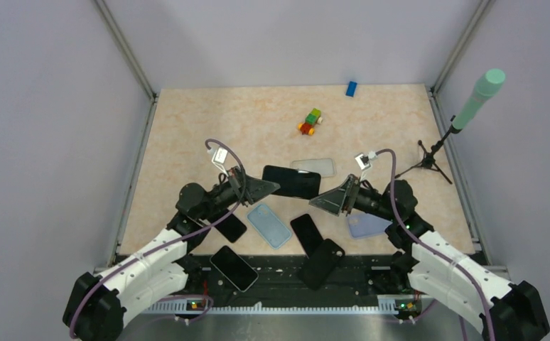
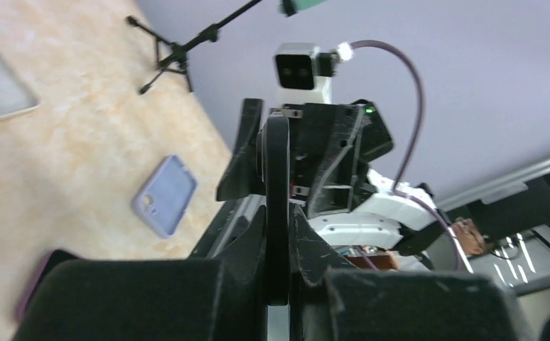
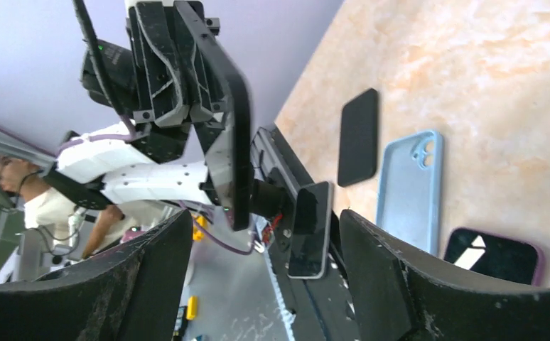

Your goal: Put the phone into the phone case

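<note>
Left fingers (image 2: 242, 245): pressed narrow from both sides on the black phone (image 2: 277, 206), seen edge-on and upright between them in the left wrist view.
Left gripper (image 1: 266, 187): over the middle of the table (image 1: 187, 128), holding the phone by one short end.
Phone position: lifted off the table, in no case, free end pointing to the robot's right.
Right fingers (image 3: 151, 284): spread wide, with nothing between them.
Right gripper (image 1: 322, 201): just beside the free end of the phone and facing it; touching or apart, cannot tell.
Clear case (image 1: 313, 167): flat on the table, just behind the held phone.
Light blue case (image 1: 269, 224): flat, on the near side of the left gripper.
Lavender case (image 1: 368, 225): flat, partly under the right arm.
Dark phone (image 1: 306, 233): flat, just beside the light blue case.
Second phone (image 1: 233, 268): lying on the black base plate (image 1: 279, 277) between the arms.
Toy blocks (image 1: 311, 121): on the far part of the table, well apart from both grippers.
Microphone stand (image 1: 464, 117): at the far right edge.
</note>
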Motion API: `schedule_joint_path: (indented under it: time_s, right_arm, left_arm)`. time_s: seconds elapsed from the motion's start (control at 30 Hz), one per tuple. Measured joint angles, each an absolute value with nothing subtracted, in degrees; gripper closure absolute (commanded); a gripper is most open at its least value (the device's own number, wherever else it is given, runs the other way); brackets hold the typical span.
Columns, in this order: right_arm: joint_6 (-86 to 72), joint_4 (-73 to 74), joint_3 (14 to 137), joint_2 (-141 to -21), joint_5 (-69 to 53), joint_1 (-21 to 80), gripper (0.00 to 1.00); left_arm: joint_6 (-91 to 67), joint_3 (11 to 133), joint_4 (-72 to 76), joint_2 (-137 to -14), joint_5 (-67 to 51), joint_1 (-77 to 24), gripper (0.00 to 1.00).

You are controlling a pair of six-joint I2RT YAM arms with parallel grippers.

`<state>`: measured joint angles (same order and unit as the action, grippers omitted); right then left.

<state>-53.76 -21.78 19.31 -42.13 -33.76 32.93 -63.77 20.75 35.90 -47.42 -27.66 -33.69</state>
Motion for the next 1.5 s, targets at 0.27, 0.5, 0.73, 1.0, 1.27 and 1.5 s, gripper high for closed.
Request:
schedule_joint_path:
  time_s: [0.27,0.5,0.73,1.0,1.27,1.5]
  right_arm:
    - [-59.2,-30.7,20.1,-45.7,-37.0,32.3,0.45]
    - [-62.9,-37.2,22.3,-48.3,-38.0,32.3,0.81]
    - [-66.6,-42.3,22.2,-52.3,-39.4,32.1,1.00]
    - [-56.7,-23.1,23.5,-48.8,-37.0,32.0,1.00]
    - [-42.3,7.2,29.8,-41.5,-24.7,32.0,1.00]
    - [-37.6,21.0,31.0,-37.5,-17.7,32.0,1.00]
  left_arm:
    - [-68.6,20.7,44.3,-48.9,-30.7,-33.7,1.00]
    - [-70.0,19.9,47.0,-51.7,-32.1,-33.7,1.00]
    - [-69.8,19.9,49.4,-52.3,-33.5,-33.4,0.17]
    - [-57.1,25.6,27.4,-50.9,-28.8,-33.4,0.10]
    - [-41.9,40.9,1.3,-60.6,-13.7,-33.3,0.17]
    - [-36.5,55.3,-12.6,-83.3,-11.1,-33.3,0.32]
